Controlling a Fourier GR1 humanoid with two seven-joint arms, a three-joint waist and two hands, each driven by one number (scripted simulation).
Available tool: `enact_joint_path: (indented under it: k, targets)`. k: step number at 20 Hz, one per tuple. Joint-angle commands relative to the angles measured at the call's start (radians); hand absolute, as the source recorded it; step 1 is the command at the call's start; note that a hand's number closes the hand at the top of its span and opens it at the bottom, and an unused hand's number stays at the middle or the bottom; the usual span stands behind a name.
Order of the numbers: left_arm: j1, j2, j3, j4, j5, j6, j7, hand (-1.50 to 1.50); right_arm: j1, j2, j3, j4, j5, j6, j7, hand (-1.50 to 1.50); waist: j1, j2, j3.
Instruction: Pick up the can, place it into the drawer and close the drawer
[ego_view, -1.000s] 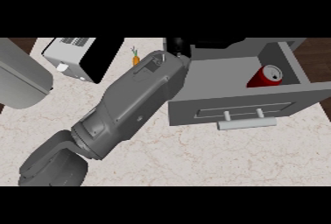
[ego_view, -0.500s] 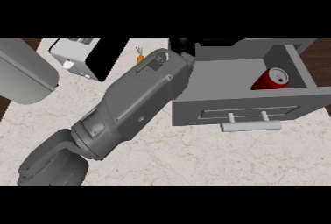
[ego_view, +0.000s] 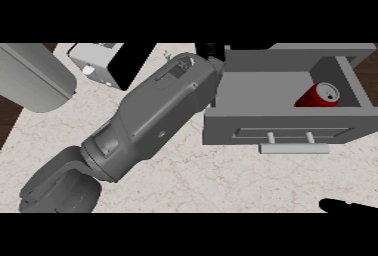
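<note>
The red can stands upright in the open drawer, against its right wall. The drawer's front panel carries a handle and faces the view's lower edge. A grey forearm stretches diagonally across the marbled counter to the drawer's left wall; its robot hand is hidden, so its state cannot be told. At the lower right edge, black fingertips of the right robot hand show, their pose unclear. A white appliance sits top left.

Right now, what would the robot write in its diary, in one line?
can: inside open drawer | left forearm: beside drawer's left wall, robot hand hidden | right robot hand: bottom right edge | drawer: not yet closed
</note>
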Motion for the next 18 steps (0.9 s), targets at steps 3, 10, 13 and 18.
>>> enact_joint_path:
  k: [3, 10, 13, 18]
  targets:
    - [0.011, 0.017, 0.017, 0.007, -0.025, -0.032, 0.028, -1.50, -0.148, 0.032, 0.188, 0.178, 0.304, -0.147, -0.023, -1.50, 0.018, -0.006, -0.001]
    - [0.049, 0.069, 0.011, -0.062, -0.063, -0.018, 0.089, -1.50, -0.294, -0.021, 0.255, 0.482, 0.476, -0.239, -0.107, -1.50, 0.031, -0.011, 0.000]
    - [0.026, 0.107, 0.003, -0.100, -0.084, 0.010, 0.143, -1.50, -0.374, -0.032, 0.284, 0.598, 0.541, -0.257, -0.103, -1.50, 0.039, -0.013, 0.000]
    - [0.078, 0.143, -0.013, -0.169, -0.112, 0.036, 0.171, -1.50, -0.415, -0.052, 0.339, 0.805, 0.690, -0.357, -0.136, -1.50, 0.050, -0.015, 0.000]
